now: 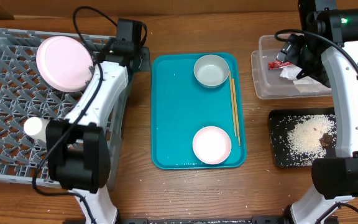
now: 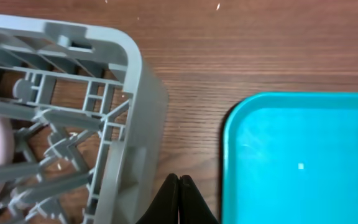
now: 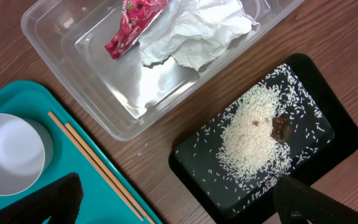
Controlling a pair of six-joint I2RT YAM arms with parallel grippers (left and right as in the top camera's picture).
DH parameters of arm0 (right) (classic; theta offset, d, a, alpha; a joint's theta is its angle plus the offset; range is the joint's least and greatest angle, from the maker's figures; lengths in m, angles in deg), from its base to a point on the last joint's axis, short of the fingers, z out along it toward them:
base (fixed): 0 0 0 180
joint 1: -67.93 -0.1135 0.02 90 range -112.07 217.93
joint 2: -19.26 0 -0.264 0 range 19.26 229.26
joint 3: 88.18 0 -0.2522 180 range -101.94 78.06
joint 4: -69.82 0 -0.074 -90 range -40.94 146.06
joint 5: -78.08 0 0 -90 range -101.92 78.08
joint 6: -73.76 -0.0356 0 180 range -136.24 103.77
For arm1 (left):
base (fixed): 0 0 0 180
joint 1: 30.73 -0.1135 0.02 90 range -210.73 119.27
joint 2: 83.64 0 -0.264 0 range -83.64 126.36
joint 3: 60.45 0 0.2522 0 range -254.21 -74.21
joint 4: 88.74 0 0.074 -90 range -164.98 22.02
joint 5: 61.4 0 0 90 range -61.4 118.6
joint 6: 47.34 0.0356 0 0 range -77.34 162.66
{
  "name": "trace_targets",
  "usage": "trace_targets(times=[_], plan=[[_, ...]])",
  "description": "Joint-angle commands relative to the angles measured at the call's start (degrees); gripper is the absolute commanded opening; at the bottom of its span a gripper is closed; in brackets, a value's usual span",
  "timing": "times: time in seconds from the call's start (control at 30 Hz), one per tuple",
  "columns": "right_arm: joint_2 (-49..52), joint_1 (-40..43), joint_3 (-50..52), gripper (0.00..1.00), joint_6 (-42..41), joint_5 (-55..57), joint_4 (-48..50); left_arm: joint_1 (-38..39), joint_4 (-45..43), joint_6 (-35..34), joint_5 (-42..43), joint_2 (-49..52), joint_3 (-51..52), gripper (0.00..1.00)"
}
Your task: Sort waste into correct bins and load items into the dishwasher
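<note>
Grey rack (image 1: 5, 93) holds the pink plate (image 1: 64, 62) and white cup (image 1: 35, 127) overhead; bowl (image 1: 211, 70), chopsticks (image 1: 234, 106) and small dish (image 1: 211, 144) wait on the teal tray (image 1: 173, 112), not yet loaded.

Left wrist: the left gripper (image 2: 179, 199) is clenched on nothing, between rack corner and teal tray.

Right wrist: the right gripper (image 3: 179, 190) hangs spread and empty. The waste looks sorted: wrapper (image 3: 132, 25) and napkin (image 3: 197, 31) in the clear tub (image 3: 61, 56), rice (image 3: 250, 137) and scrap (image 3: 280, 127) on the black tray (image 3: 334, 130).

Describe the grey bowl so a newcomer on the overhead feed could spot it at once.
Find the teal tray in the middle of the table, right of the grey dish rack. The grey bowl sits in the tray's upper right corner, beside the chopsticks. Unlike the flatter white dish at the tray's bottom end, it is deep and grey-walled.
</note>
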Motion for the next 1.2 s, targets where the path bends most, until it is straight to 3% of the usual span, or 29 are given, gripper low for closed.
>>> trace_targets(times=[0.0, 0.13, 0.37, 0.87, 1.17], plan=[[-1.31, 0.04, -1.14, 1.0, 0.5, 0.15, 0.04, -0.66, -1.25, 3.61, -0.52, 2.43, 0.15, 0.04], [-1.31, 0.04, -1.14, 1.0, 0.5, 0.15, 0.04, -1.29, -2.36, 4.44, 2.4, 3.67, 0.15, 0.04], [-1.31, 0.04, -1.14, 1.0, 0.5, 0.15, 0.04, -3.3, -2.58, 2.54, -1.38, 4.55, 0.15, 0.04], [-1.31, 0.04, -1.14, 1.0, 0.48, 0.15, 0.04, -7.08, -3.91, 2.08, -0.72, 4.46, 0.02, 0.04], [-1.31, 0.04, -1.14, 1.0, 0.48, 0.15, 0.04, -6.4, -0.9, 4.26, 6.99, 1.29, -0.92, 0.04]])
